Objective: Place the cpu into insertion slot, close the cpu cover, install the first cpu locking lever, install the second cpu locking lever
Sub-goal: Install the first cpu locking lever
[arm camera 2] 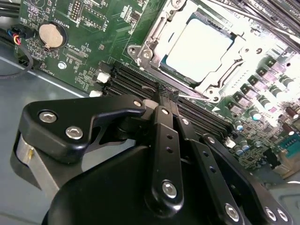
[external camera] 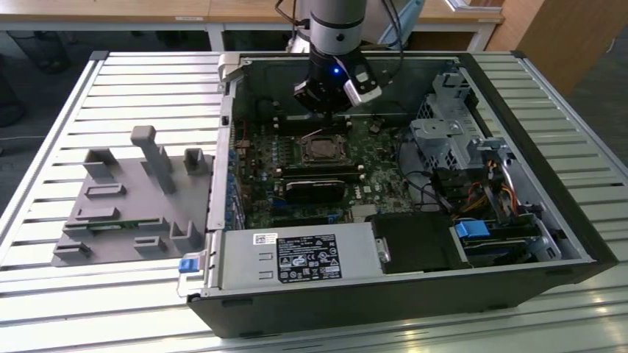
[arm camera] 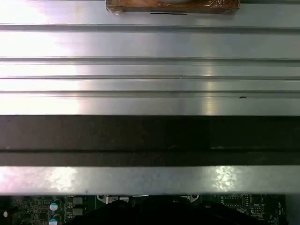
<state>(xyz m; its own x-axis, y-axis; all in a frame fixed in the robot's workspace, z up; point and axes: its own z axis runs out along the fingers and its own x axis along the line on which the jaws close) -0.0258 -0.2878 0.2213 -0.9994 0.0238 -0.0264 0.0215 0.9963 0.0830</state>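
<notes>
The cpu (arm camera 2: 197, 47), a flat silver-grey square, lies in the insertion slot (external camera: 319, 151) on the green board inside the open computer case. The silvery cpu cover (arm camera 2: 154, 35) lies flat around it as a frame. My gripper (arm camera 2: 168, 93) hangs just above the board at the socket's edge, over the black memory slots. Its fingertips are pressed together beside a thin metal lever (arm camera 2: 197, 97) that runs along that edge. Whether they touch the lever I cannot tell. In the exterior view the gripper (external camera: 322, 109) stands just behind the socket.
Black memory slots (arm camera 2: 126, 77) and a coin battery (arm camera 2: 51, 35) lie near the fingers. A drive cage (external camera: 451, 132) and cables fill the case's right side, and a power supply (external camera: 294, 257) sits at the front. A grey fixture (external camera: 128, 198) rests on the slatted table.
</notes>
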